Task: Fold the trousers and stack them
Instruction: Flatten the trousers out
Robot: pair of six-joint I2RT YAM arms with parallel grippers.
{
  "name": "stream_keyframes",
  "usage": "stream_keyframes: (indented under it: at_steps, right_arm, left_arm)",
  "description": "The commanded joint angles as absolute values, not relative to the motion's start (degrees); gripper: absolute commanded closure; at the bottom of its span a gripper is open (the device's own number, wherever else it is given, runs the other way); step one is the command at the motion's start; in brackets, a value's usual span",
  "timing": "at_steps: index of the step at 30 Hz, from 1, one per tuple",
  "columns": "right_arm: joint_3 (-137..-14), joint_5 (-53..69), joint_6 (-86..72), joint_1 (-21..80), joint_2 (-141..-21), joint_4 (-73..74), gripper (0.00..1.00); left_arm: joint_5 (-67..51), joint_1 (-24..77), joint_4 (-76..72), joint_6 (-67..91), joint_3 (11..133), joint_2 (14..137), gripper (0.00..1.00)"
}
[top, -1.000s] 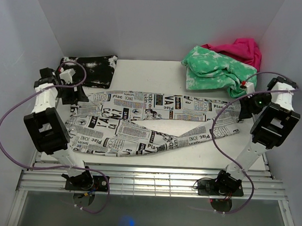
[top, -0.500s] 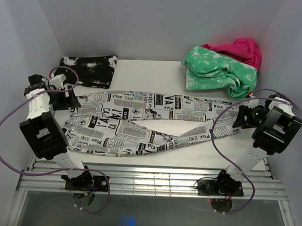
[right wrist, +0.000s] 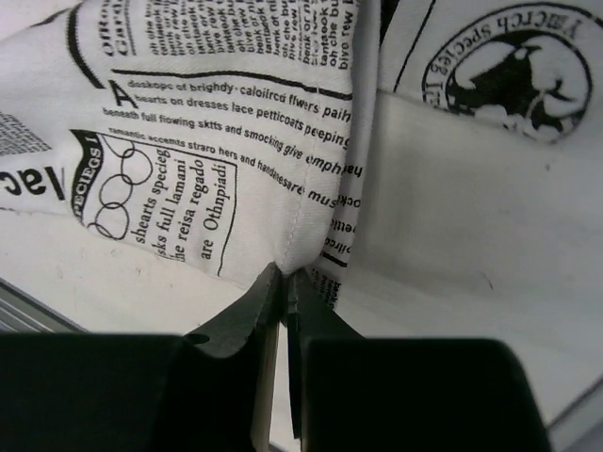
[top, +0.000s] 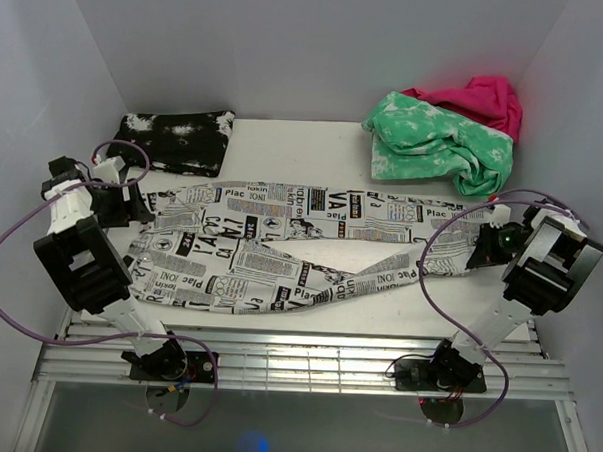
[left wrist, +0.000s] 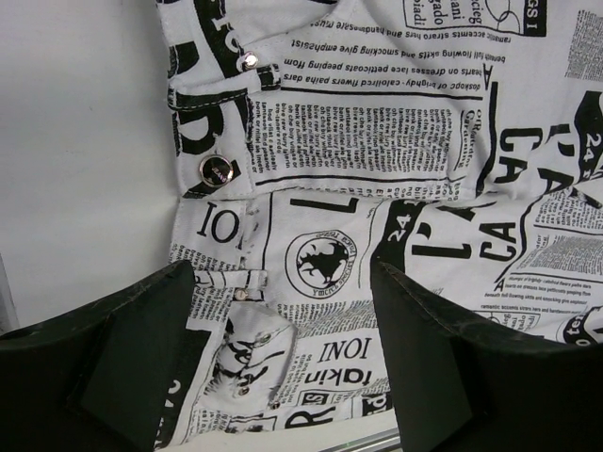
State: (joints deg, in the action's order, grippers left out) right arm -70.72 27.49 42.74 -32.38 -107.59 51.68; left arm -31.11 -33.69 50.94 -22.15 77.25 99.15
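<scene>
The trousers (top: 281, 240), white with black newspaper print, lie spread across the table, waist at the left and leg ends at the right. My left gripper (top: 132, 207) hovers at the waist end, open. In the left wrist view its gripper (left wrist: 283, 377) straddles the waistband cloth (left wrist: 358, 179) near a metal button (left wrist: 214, 170), jaws wide apart. My right gripper (top: 478, 252) sits at the leg end, and in the right wrist view that gripper (right wrist: 285, 282) is shut, pinching the hem of a trouser leg (right wrist: 217, 141).
A black white-speckled folded garment (top: 177, 139) lies at the back left. A green-and-white mottled garment (top: 435, 142) and a pink cloth (top: 482, 97) are piled at the back right. The white table's (top: 418, 301) front edge meets a metal rail (top: 306, 361).
My right gripper has dropped toward the leg end and shut on the hem. My left gripper has moved a little left and down at the waist, staying open.
</scene>
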Motion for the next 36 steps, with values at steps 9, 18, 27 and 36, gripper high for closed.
stream_keyframes:
  at_steps: [9, 18, 27, 36]
  right_arm:
    - [-79.7, 21.9, 58.0, -45.3, -99.2, 69.4, 0.92]
    - [-62.6, 16.4, 65.9, -48.3, -96.2, 63.1, 0.92]
    - [-62.8, 9.9, 68.8, -50.8, -93.3, 57.6, 0.92]
    - [-63.9, 6.9, 71.9, -51.4, -93.3, 56.9, 0.86]
  left_arm:
    - [-29.9, -37.4, 50.5, -30.0, 74.7, 101.4, 0.19]
    - [-29.5, -38.0, 55.7, -39.8, 68.3, 98.3, 0.21]
    - [-25.6, -43.4, 56.9, -45.0, 61.7, 91.6, 0.2]
    - [-26.5, -47.6, 56.5, -48.6, 62.7, 92.5, 0.26]
